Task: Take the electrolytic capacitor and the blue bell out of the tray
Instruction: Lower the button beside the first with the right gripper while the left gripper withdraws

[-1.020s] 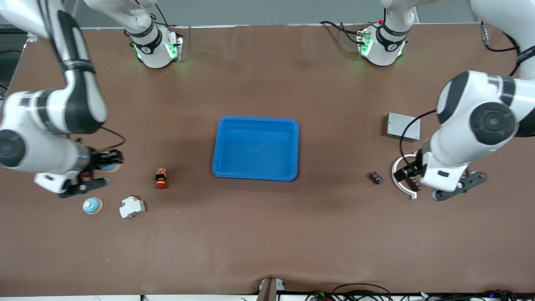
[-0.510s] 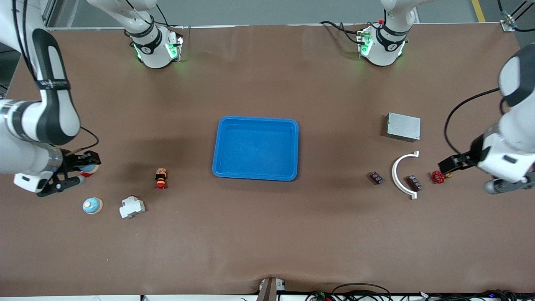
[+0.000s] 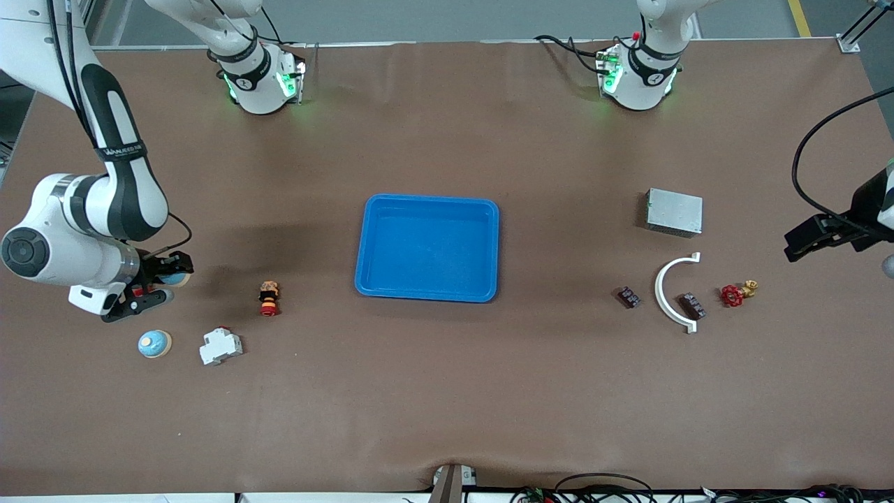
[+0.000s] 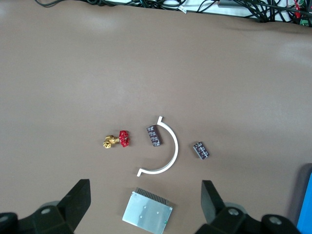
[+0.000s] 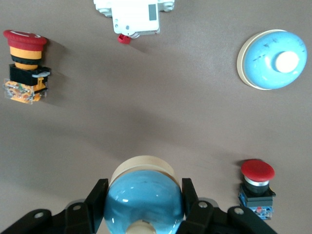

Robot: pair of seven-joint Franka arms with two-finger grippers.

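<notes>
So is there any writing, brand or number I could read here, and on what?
Nothing reads clearly.
Black band on the right arm: white lettering, too small.
Emergency-stop button, red cap: faint mark, unreadable.
Both dark capacitors: pale marks, too small.
White circuit breaker: none legible.
Right gripper, holding the blue bell at its end of the table, and open left gripper at its end: none.

Tray [image 3: 427, 248] at table centre. At its 9 o'clock: push-button [image 3: 268, 297]; breaker [image 3: 221, 346], bell [image 3: 154, 344] toward 8. At 3 o'clock: bracket [image 3: 672, 293], valve [image 3: 735, 293]; box [image 3: 673, 212] toward 2.
</notes>
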